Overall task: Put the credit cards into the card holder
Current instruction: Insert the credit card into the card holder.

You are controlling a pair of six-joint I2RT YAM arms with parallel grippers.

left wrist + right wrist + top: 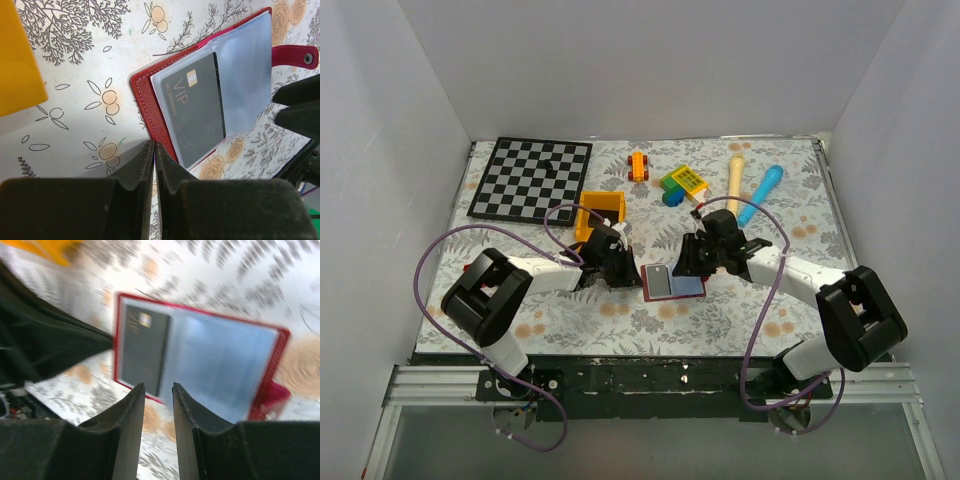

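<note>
The maroon card holder (688, 288) lies open on the floral cloth between the two arms, pale blue pockets up and snap tab (295, 54) out to the side. One black credit card (197, 107) marked VIP sits in a clear pocket on the holder's left half (142, 347). My left gripper (153, 145) is shut on the holder's red edge (145, 100). My right gripper (158, 386) hovers over the holder's near edge (225, 365), open, with the holder's edge and cloth showing between its fingers. From above, both grippers (625, 275) (692, 262) flank the holder.
A yellow bin (600, 212) stands just behind the left gripper and fills the corner of the left wrist view (17, 65). Further back are a chessboard (532, 178), an orange toy car (638, 165), a green and yellow block (687, 181), a wooden peg (735, 172) and a blue marker (761, 193).
</note>
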